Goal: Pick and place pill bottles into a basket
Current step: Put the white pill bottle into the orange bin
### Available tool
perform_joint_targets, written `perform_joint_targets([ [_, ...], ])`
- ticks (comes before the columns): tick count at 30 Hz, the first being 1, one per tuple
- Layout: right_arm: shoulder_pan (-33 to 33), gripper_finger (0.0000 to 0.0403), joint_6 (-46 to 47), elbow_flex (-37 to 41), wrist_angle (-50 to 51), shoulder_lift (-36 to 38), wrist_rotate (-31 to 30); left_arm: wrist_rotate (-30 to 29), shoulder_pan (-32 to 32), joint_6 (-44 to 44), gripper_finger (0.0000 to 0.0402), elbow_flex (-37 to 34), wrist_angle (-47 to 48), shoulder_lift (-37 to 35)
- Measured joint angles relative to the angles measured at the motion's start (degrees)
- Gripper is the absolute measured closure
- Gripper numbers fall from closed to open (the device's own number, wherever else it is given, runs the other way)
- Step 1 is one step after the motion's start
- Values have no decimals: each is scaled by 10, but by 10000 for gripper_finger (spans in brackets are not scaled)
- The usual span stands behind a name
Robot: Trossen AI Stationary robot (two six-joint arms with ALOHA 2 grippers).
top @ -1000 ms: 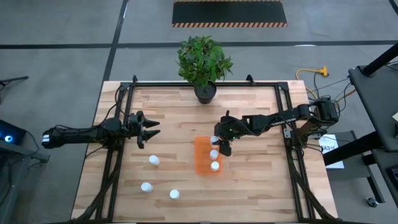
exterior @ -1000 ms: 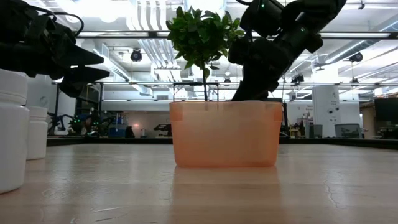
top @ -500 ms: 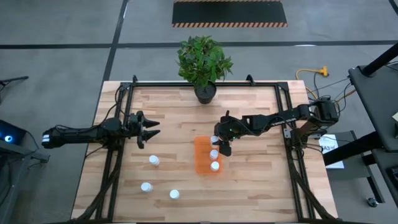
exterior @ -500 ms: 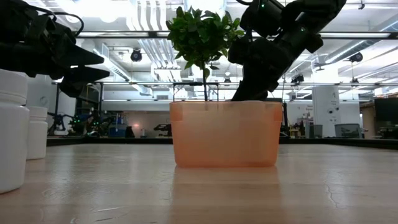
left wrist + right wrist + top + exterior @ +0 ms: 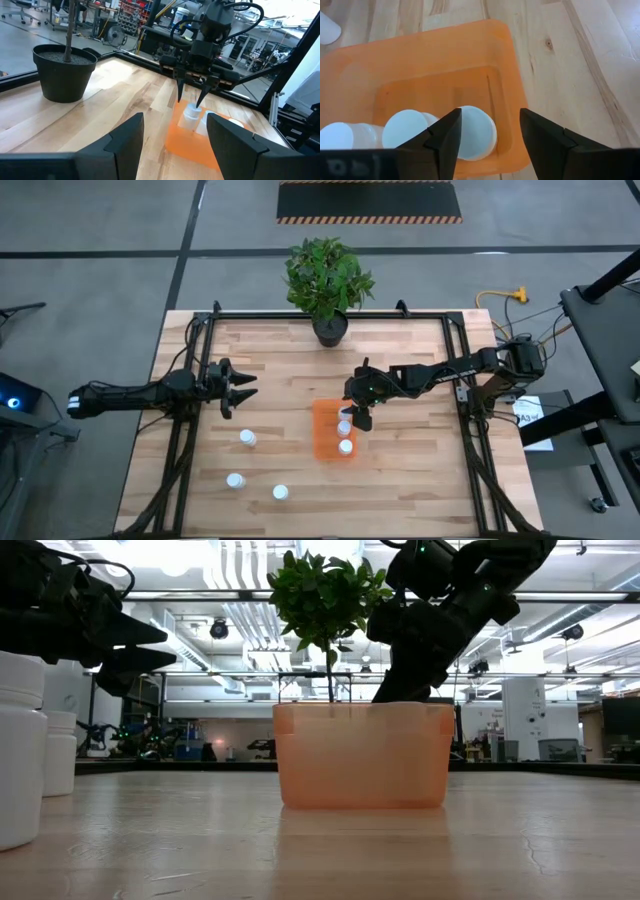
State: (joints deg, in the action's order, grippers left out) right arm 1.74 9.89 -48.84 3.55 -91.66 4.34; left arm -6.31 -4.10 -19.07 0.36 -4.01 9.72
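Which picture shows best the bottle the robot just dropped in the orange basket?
The right wrist view: its cap fills the space between the open right end effector. The left wrist view shows it upright; the high view, tiny; the low view hides it.

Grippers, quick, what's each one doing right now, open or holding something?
Left end effector: open, empty, hovering over the table left of the basket.
Right end effector: open, above a pill bottle standing in the basket, not gripping it.
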Motion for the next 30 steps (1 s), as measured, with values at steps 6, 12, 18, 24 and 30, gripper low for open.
perform_joint_targets([
  [6, 0, 211, 1, -1, 1, 0, 0, 0, 0, 0, 201, 0, 0, 0],
  [12, 0, 211, -6, -1, 0, 0, 1, 0, 0, 0, 201, 0, 0, 0],
  [18, 0, 211, -12, -2, 0, 0, 1, 0, 0, 0, 201, 0, 0, 0],
  [24, 0, 211, -13, -2, 0, 0, 1, 0, 0, 0, 201, 0, 0, 0],
  [30, 0, 211, -2, -2, -16, 1, 1, 0, 0, 0, 201, 0, 0, 0],
])
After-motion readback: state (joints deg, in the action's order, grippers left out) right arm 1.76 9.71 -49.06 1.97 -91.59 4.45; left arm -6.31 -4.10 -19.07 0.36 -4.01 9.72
